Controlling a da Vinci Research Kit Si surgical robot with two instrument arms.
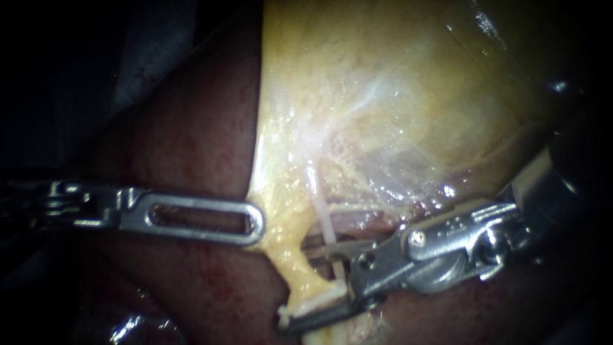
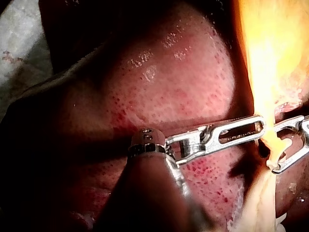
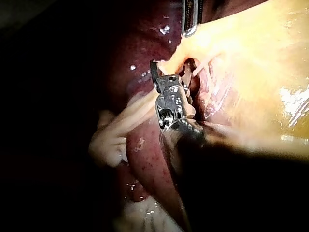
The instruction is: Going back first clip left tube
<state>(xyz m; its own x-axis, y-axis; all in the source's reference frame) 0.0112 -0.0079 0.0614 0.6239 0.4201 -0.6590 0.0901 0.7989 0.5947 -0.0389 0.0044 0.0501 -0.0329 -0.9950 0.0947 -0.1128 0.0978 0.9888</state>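
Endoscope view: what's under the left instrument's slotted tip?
Dark red liver shows through the slot and around the left instrument. Its far end meets the yellow edge of the gallbladder; whether tissue is caught beneath it is hidden by the metal.

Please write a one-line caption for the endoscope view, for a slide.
Left instrument grips the gallbladder's edge; right instrument's open jaws straddle a pale tube over the liver.

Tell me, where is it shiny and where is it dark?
Endoscope view: light falls on the gallbladder, with wet glints; the corners are dark. Left wrist view: the gallbladder glares brightest; the liver shows small glints. Right wrist view: the shaft of the right instrument lies in shadow, and the surroundings are black.
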